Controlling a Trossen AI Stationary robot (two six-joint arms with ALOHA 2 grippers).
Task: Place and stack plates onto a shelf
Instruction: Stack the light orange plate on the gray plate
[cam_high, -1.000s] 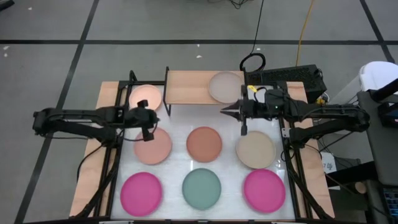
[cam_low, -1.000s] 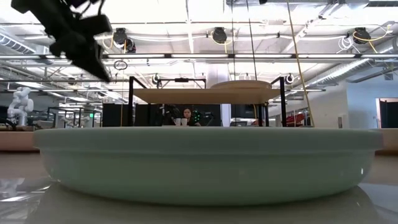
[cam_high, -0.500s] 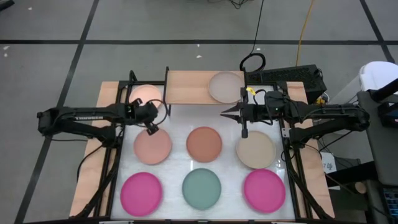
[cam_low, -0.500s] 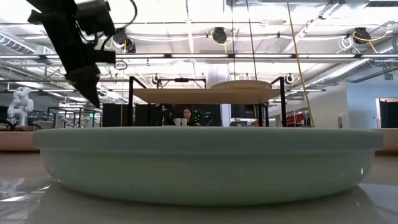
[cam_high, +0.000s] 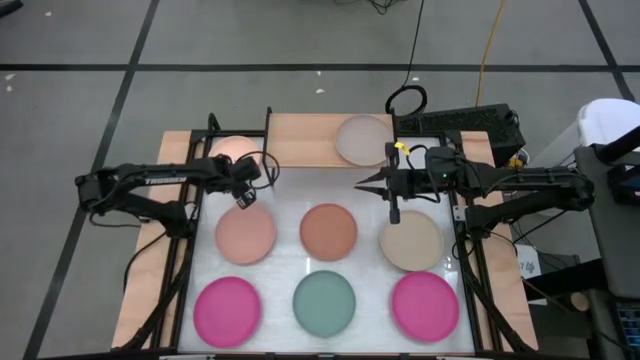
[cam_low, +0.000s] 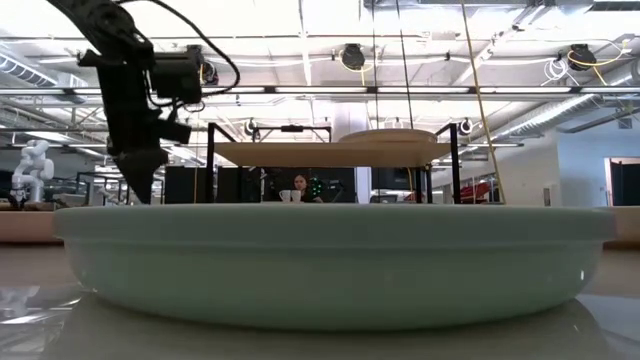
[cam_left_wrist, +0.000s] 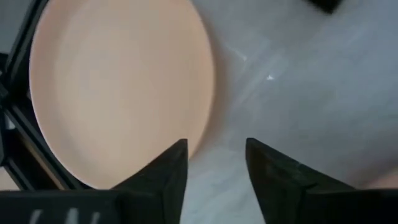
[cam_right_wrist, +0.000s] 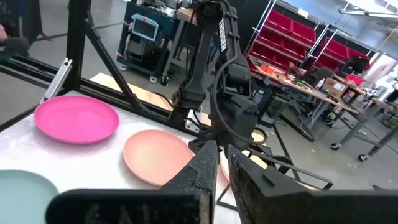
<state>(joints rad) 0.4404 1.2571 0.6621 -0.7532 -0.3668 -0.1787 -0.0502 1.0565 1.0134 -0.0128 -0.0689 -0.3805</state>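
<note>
Stacking had barely begun: one round beige plate (cam_high: 362, 139) sat on the low wooden shelf (cam_high: 300, 140).
A pale peach plate (cam_high: 232, 152) lay beside the shelf, not on it, and six more plates waited on the white table (cam_high: 370, 198). The left gripper (cam_high: 243, 201) hung open by the edge of the pale peach plate, holding nothing. The right gripper (cam_high: 362, 182) was shut and empty near the shelf.
</note>
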